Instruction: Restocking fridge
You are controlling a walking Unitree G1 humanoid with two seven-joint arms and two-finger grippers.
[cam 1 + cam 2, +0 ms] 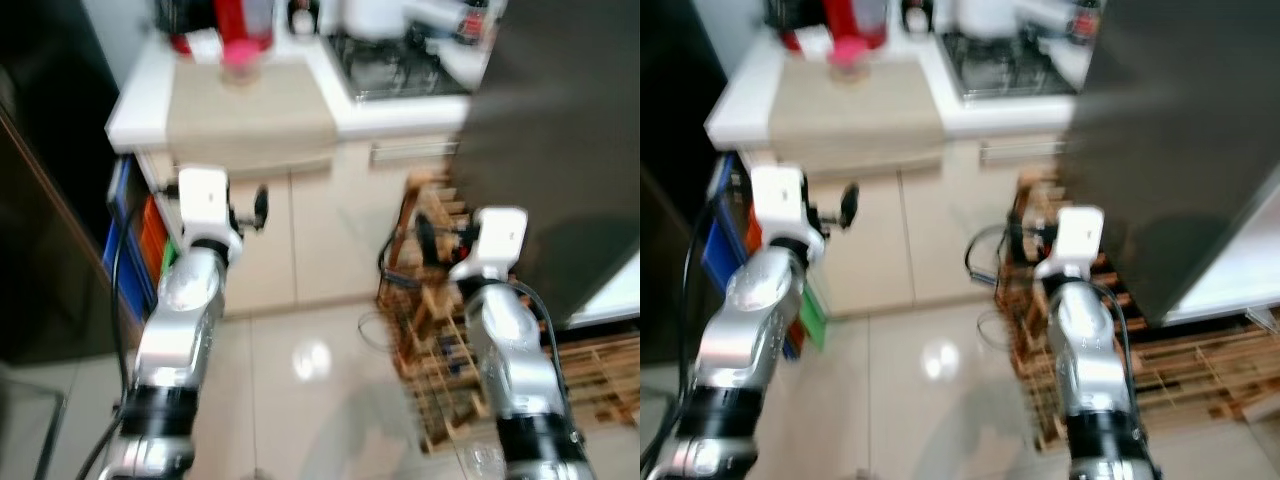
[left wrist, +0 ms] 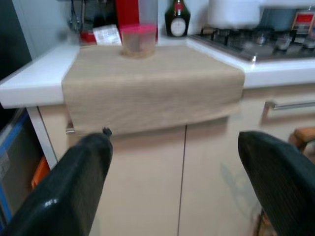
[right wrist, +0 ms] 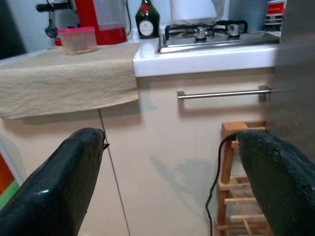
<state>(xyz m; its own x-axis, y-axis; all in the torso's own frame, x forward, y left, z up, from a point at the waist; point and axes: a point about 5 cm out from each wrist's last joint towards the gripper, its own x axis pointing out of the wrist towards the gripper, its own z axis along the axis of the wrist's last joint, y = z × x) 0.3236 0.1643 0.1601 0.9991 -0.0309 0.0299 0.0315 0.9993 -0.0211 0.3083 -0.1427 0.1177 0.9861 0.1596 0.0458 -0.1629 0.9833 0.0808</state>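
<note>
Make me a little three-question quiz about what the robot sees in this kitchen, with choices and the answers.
1. Where does the pink-lidded container stand?
A. on the floor
B. on the beige cloth on the counter
C. on the stove

2. What colour is the cloth draped over the counter edge?
A. beige
B. blue
C. green

3. How are the fingers of the left gripper and the right gripper?
A. both shut
B. one shut on a bottle
C. both spread apart, holding nothing

Answers: 1 B, it sits on the cloth, left of the stove. 2 A, both wrist views show it beige. 3 C, each wrist view shows a wide gap between two black fingers.
</note>
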